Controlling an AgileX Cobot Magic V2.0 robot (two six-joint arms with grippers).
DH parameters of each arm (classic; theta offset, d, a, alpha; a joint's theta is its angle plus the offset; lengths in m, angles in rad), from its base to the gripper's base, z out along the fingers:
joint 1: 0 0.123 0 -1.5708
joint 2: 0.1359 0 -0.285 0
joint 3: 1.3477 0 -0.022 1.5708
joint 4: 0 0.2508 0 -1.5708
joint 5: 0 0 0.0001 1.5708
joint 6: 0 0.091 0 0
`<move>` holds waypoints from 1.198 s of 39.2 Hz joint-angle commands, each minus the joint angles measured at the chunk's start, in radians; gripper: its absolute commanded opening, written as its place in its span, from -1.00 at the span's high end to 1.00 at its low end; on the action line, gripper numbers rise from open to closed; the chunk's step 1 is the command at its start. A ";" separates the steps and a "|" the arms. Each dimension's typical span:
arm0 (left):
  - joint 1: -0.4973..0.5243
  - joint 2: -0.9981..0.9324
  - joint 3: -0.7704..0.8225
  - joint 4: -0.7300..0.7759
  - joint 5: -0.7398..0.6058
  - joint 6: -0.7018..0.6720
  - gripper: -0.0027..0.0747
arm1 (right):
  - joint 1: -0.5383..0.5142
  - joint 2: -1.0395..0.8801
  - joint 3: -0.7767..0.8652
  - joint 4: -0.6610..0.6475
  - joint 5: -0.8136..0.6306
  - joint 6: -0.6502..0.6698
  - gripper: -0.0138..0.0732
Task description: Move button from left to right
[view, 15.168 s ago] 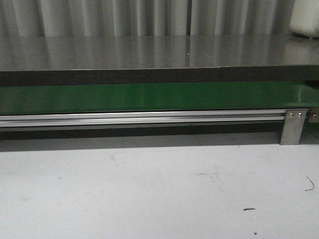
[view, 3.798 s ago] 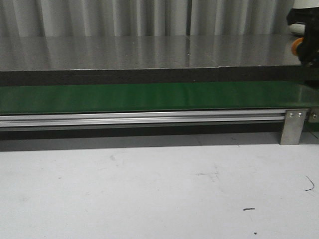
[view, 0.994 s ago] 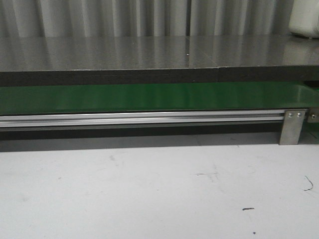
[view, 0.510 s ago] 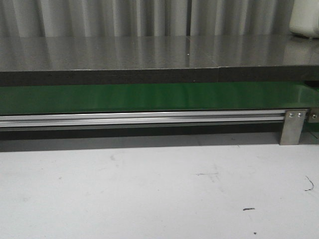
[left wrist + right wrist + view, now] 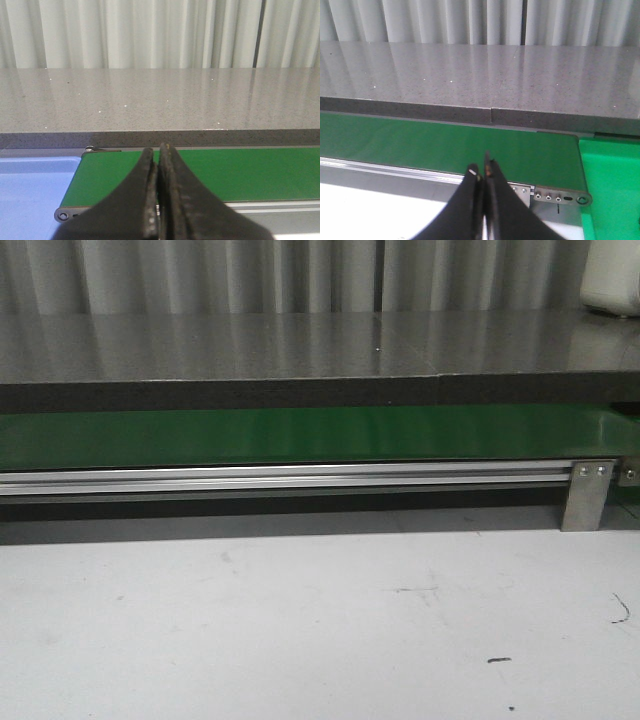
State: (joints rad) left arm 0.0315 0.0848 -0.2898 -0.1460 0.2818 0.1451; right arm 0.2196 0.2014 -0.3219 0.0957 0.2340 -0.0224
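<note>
Both grippers are pressed together on nothing: the left gripper [image 5: 159, 165] shows its two dark fingers meeting at the lower centre of the left wrist view, and the right gripper [image 5: 482, 172] does the same at the lower centre of the right wrist view. Neither appears in the front view. The button cannot be seen in any of the three pictures, so its place cannot be told; it is not on the visible stretch of the green belt [image 5: 300, 435], nor between either pair of fingers.

The main risk, as a judgement, is acting blind: with the button out of sight, any reach would be aimed at a guess, and fingers that stay pressed together would knock a small blocky body along the belt rather than straddle it. A moving belt could also carry the button past either arm.

The front view shows only the belt's middle run, the aluminium rail [image 5: 290, 478] beneath it and the grey shelf [image 5: 300, 345] behind. The left wrist view adds the belt's end with a blue tray [image 5: 35, 185] at lower left. The right wrist view adds the other end, where a bright green bin [image 5: 612, 180] sits at lower right.
</note>
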 commanded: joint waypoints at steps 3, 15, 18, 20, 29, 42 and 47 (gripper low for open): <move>-0.002 0.011 -0.028 -0.013 -0.078 -0.002 0.99 | 0.003 0.009 -0.025 0.000 -0.090 -0.007 0.84; -0.002 0.011 -0.028 -0.013 -0.078 -0.002 0.99 | 0.003 0.009 -0.025 0.000 -0.090 -0.007 0.84; -0.002 0.006 -0.013 -0.001 -0.086 -0.008 0.99 | 0.003 0.009 -0.025 0.000 -0.090 -0.007 0.84; -0.002 0.001 -0.001 0.035 -0.086 -0.045 0.99 | 0.003 0.009 -0.025 0.000 -0.089 -0.007 0.84; -0.064 -0.069 0.107 0.146 -0.088 -0.214 0.99 | 0.003 0.009 -0.025 0.000 -0.089 -0.007 0.84; -0.071 -0.109 0.323 0.146 -0.192 -0.212 0.99 | 0.003 0.009 -0.025 0.000 -0.088 -0.007 0.84; -0.071 -0.109 0.327 0.146 -0.202 -0.212 0.99 | 0.003 0.009 -0.025 0.000 -0.088 -0.007 0.84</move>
State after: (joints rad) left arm -0.0317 -0.0044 0.0084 0.0000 0.1892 -0.0575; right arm 0.2196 0.2007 -0.3219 0.0957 0.2340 -0.0239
